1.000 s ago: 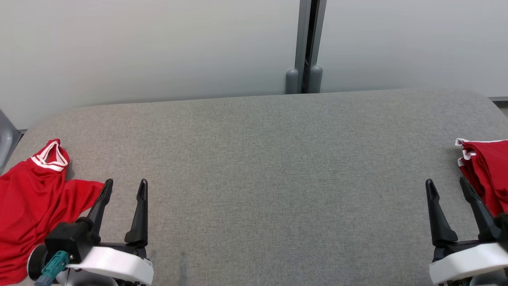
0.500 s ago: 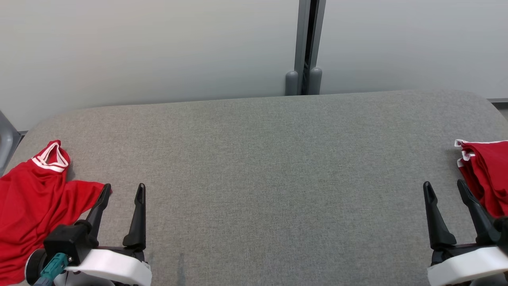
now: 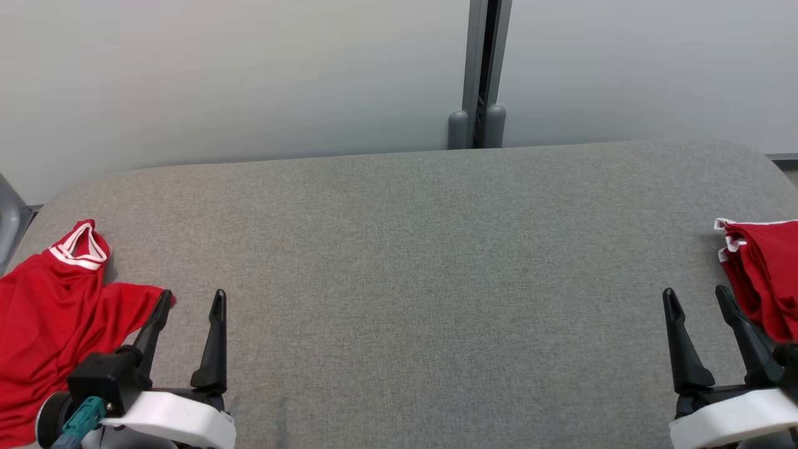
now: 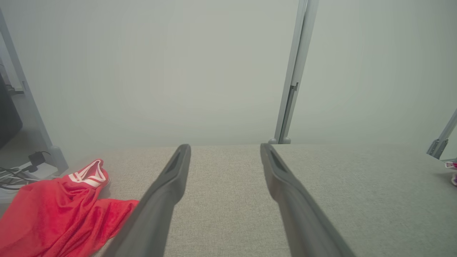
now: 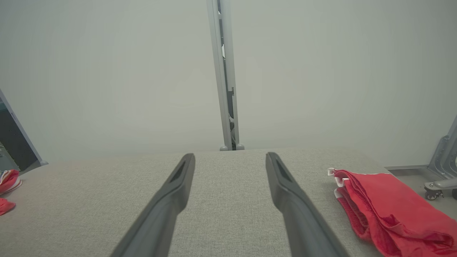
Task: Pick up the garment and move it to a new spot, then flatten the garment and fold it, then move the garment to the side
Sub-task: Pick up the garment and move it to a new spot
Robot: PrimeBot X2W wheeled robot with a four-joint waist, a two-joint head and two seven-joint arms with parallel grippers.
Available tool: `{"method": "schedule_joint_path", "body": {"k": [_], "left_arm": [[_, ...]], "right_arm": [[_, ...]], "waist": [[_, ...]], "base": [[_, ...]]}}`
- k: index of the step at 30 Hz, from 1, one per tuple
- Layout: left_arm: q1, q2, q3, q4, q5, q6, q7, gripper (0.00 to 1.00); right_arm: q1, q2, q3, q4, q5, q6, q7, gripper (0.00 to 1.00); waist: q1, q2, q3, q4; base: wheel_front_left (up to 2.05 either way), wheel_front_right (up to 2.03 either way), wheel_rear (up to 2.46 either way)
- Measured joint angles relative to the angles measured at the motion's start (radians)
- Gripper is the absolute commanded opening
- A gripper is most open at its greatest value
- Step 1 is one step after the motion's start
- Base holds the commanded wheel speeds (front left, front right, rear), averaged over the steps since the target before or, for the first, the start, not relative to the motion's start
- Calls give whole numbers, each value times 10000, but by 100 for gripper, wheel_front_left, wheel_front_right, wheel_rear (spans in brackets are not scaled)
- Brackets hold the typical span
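Both tools have drawn back a little toward the robot since a second ago, while the cloth and the grey padded surface sit just where they were. The left tool hovers well above the surface with its two dark fingers spread wide and nothing between them. The right tool is spread the same way and also holds nothing.

Outward from the left tool, on its outer side, lies the crumpled red jersey. One loose flap of the jersey reaches as far as the outer fingertip. Finger and cloth do not actually touch, though the fingertip overlaps the flap's tip in the head view. The jersey's long run goes from its white-trimmed opening at the far end back toward the near left corner of the surface, roughly along the way the fingers point rather than across them.

A folded red garment lies just beside the right tool's outer finger, at the right edge, and it looks already dealt with.

The crumpled jersey is probably the one to pick up, and the left arm is far nearer to it. That arm would need to swing outward to its left to bring the fingers over the cloth.
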Motion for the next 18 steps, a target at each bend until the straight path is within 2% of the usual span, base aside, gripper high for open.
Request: {"method": "schedule_joint_path", "body": {"k": [9, 18], "left_arm": [[-1, 29, -21, 25, -54, 82, 58, 100], [-244, 59, -82, 167, -25, 25, 23, 100]], "right_arm": [[-1, 13, 0, 102, 40, 0, -23, 100], [71, 36, 8, -46, 144, 0, -59, 100]], "waist": [[0, 0, 0, 41], [0, 0, 31, 792]], "base": [[0, 0, 0], [0, 0, 0]]}}
